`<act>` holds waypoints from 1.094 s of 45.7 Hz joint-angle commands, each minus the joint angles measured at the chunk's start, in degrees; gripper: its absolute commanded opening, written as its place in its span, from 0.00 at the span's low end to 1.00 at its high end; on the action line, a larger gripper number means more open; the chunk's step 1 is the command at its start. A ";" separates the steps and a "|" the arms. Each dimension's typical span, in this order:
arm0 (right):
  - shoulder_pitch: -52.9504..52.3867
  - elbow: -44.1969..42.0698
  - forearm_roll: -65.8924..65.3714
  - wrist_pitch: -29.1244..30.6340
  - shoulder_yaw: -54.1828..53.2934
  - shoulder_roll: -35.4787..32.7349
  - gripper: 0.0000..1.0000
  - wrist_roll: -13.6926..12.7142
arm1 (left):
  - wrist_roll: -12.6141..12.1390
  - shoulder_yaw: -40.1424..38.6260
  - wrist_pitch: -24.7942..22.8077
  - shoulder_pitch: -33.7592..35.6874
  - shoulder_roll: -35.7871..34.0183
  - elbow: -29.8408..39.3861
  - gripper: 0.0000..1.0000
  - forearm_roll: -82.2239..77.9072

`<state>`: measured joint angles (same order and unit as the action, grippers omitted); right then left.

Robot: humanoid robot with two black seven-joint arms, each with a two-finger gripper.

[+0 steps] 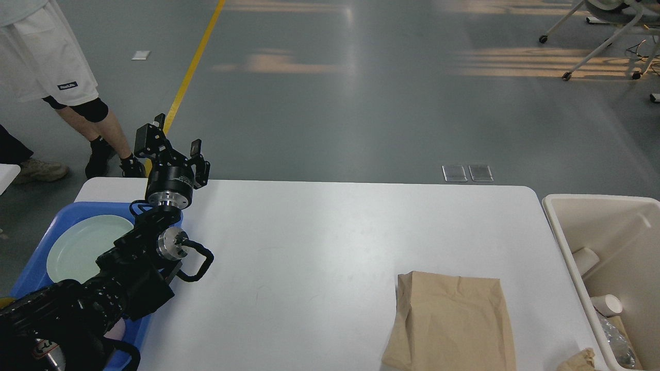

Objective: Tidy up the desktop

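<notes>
Filling most of the lower view, the large white rectangular desk (330, 242) with rounded corners and a smooth matte top stretches from the left side nearly to the right edge, its far edge bordering the grey floor (361, 103).

On the desk's near right part lies a crumpled brown paper bag (451, 322), flat on the surface, its lower end cut off by the bottom of the view. Just right of it, at the bottom edge, a small scrap of brown paper (577, 359) shows.

At the desk's left end sits a blue plastic tray (46, 242) holding a round pale green plate (82, 247). Our left arm comes in over this tray, hiding part of it and of the plate. Our left end effector (174, 140) is raised above the desk's far left corner, its two fingers plainly apart with nothing between them. Our right end effector is out of view.

Beside the desk's right end stands a beige plastic bin (559, 226), open at the top. Inside it we see two white paper cups (607, 305) and some clear crumpled plastic.

Beyond the desk, a yellow line (196, 62) runs across the floor. A person's legs (93, 129) in white shorts stand at the far left, and chair bases on castors (603, 46) show at top right.
</notes>
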<state>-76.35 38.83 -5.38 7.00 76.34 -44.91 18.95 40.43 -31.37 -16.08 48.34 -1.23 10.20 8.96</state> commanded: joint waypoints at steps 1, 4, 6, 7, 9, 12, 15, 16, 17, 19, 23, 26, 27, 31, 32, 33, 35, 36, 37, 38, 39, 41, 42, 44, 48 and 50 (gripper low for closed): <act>-5.47 0.45 -2.00 4.95 2.23 0.09 1.00 -0.15 | 0.00 -0.01 0.00 0.00 0.00 0.00 0.96 0.00; -8.02 0.63 -2.88 8.02 3.55 0.17 1.00 -0.15 | 0.00 -0.01 0.00 0.00 0.00 0.00 0.96 0.00; -9.78 0.72 -3.67 10.05 4.43 0.52 1.00 -0.15 | 0.00 -0.01 0.00 0.00 0.00 0.00 0.96 0.00; -10.65 0.72 -4.11 11.10 4.96 0.70 1.00 -0.15 | 0.00 -0.01 0.00 0.00 0.00 0.00 0.96 0.00; -12.41 0.81 -5.07 13.12 6.36 1.14 1.00 -0.15 | 0.00 -0.01 0.00 0.00 0.00 0.00 0.96 0.00; -15.14 1.59 -6.30 16.81 8.82 2.02 1.00 -0.23 | 0.00 -0.01 0.00 0.00 0.00 0.00 0.96 0.00; -17.77 2.04 -7.71 20.76 11.72 2.98 1.00 -0.15 | 0.00 -0.01 0.00 0.00 0.00 0.00 0.96 0.00; -18.65 2.04 -8.24 22.34 12.43 3.25 1.00 -0.15 | 0.00 -0.01 0.00 0.00 0.00 0.00 0.96 0.00; -19.36 2.12 -8.76 23.93 13.22 3.60 1.00 -0.15 | 0.00 -0.01 0.00 0.00 0.00 0.00 0.96 0.00; -20.50 2.39 -9.99 27.18 13.93 3.95 1.00 -0.15 | 0.00 -0.01 0.00 0.00 0.00 0.00 0.96 0.00; -24.46 2.48 -13.07 34.92 14.19 4.39 1.00 -0.15 | 0.00 -0.01 0.00 0.00 0.00 0.00 0.96 0.00; -26.30 2.48 -13.69 37.91 14.28 5.01 1.00 -0.15 | 0.00 -0.01 0.00 0.00 0.00 0.00 0.96 0.00; -26.83 2.48 -13.78 38.79 14.28 5.27 1.00 -0.15 | 0.00 -0.01 0.00 0.00 0.00 0.00 0.96 0.00; -28.85 2.48 -14.22 42.30 14.45 6.15 1.00 -0.15 | 0.00 -0.01 0.00 0.00 0.00 0.00 0.96 0.00; -29.29 2.48 -14.65 43.09 14.45 6.41 1.00 -0.15 | 0.00 -0.01 0.00 0.00 0.00 0.00 0.96 0.00; -29.73 2.48 -15.01 44.06 14.45 6.68 1.00 -0.15 | 0.00 -0.01 0.00 0.00 0.00 0.00 0.96 0.00; -30.61 2.48 -15.80 45.91 14.37 7.12 1.00 -0.15 | 0.00 -0.01 0.00 0.00 0.00 0.00 0.96 0.00; -31.14 2.48 -15.98 47.05 14.37 7.38 1.00 -0.15 | 0.00 -0.01 0.00 -0.09 0.00 0.00 0.96 0.00; -31.58 2.48 -16.06 48.00 14.37 7.64 1.00 -0.15 | 0.00 -0.01 0.00 0.00 0.00 0.00 0.96 0.00; -32.02 2.48 -16.07 48.00 14.37 7.91 1.00 -0.23 | 0.00 -0.01 0.00 0.00 0.00 0.00 0.96 0.00; -32.37 2.48 -16.07 48.00 14.37 8.08 1.00 -0.23 | 0.00 -0.01 0.00 0.00 0.00 0.00 0.96 0.00; -33.07 2.48 -15.89 48.00 14.37 8.52 1.00 -0.23 | 0.00 -0.01 0.00 0.00 0.00 0.00 0.96 0.00; -33.42 2.48 -15.80 48.00 14.37 8.70 1.00 -0.23 | 0.00 -0.01 0.00 0.00 0.00 0.00 0.96 0.00; -34.13 2.48 -15.80 48.00 14.37 9.31 1.00 -0.23 | 0.00 -0.01 0.00 0.00 0.00 0.00 0.96 0.00; -35.18 2.65 -15.89 48.00 14.28 10.72 1.00 -0.23 | 0.00 -0.01 0.00 0.00 0.00 0.00 0.96 0.00; -35.36 3.44 -15.89 48.00 14.28 11.33 1.00 -0.23 | 0.00 -0.01 0.00 0.00 0.00 0.00 0.96 0.00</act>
<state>-110.73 41.33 -21.25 54.97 90.67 -35.20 18.74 40.43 -31.37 -16.08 48.34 -1.23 10.20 8.96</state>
